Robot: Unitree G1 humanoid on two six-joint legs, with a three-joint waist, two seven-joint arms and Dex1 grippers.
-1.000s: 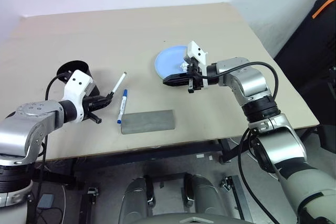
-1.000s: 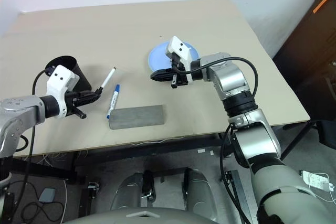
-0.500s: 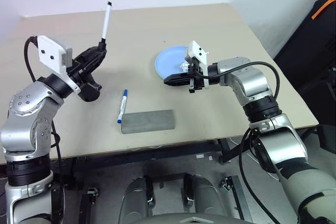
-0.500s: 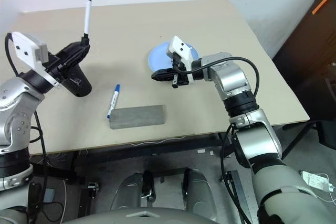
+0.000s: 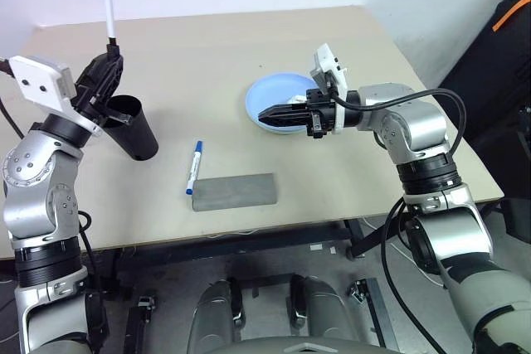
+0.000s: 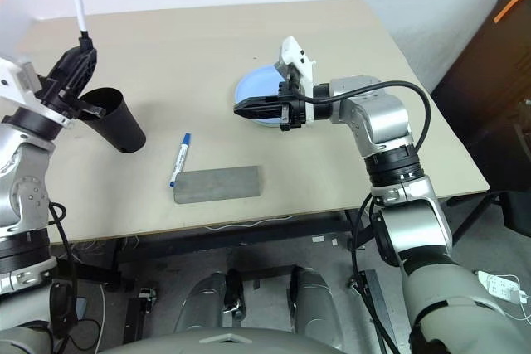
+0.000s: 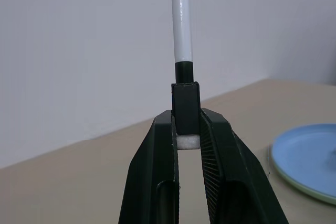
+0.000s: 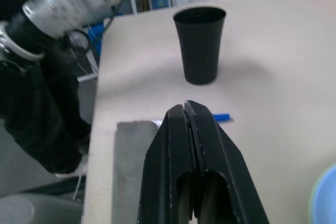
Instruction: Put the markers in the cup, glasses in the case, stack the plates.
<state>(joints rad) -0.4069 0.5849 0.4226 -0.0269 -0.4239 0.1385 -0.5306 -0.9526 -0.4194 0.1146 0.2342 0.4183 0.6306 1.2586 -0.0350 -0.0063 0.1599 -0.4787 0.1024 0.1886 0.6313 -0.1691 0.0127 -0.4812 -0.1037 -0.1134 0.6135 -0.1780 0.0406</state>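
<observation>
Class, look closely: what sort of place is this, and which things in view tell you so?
Probably a robotics lab or test room: a plain table against a bare wall, cables on the floor under it, and a few test props laid out, such as a cup and a plate.

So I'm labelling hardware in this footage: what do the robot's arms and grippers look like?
Both arms are glossy silver-grey shells joined by black segments, with black cables looping along the outside. Each wrist carries a white boxy camera housing. The left gripper and right gripper each have two black tapered fingers with ribbed inner faces.
</observation>
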